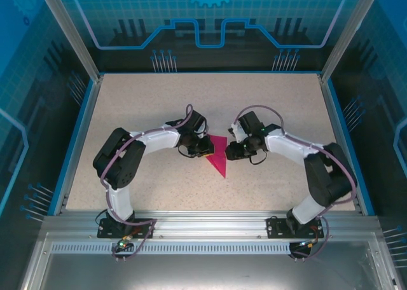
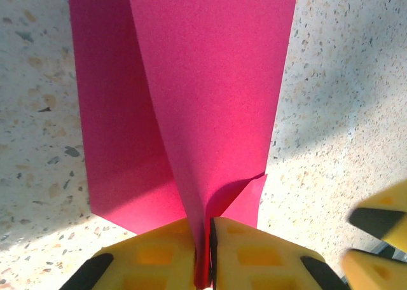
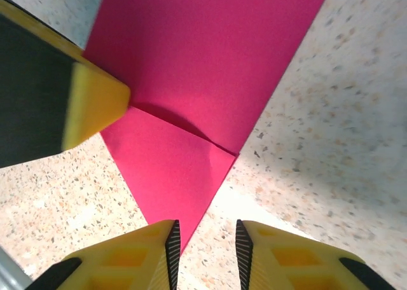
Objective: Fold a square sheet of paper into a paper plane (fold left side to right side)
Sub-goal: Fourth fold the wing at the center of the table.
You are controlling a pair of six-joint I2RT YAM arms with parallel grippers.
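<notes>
Left gripper pinches one pink paper sheet; right gripper parted.

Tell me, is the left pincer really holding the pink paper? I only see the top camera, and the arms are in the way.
Observer: Yes. In the left wrist view the left pincer is shut on a raised flap of the thin magenta-pink sheet of paper.
Operator: Is the other pincer grabbing it too?
Observer: No. The right wrist view shows the right pincer open, with nothing pinched in it.
Operator: Where is the paper's pointy corner?
Observer: It lies on the speckled table, pointing towards the table's front edge.
</notes>
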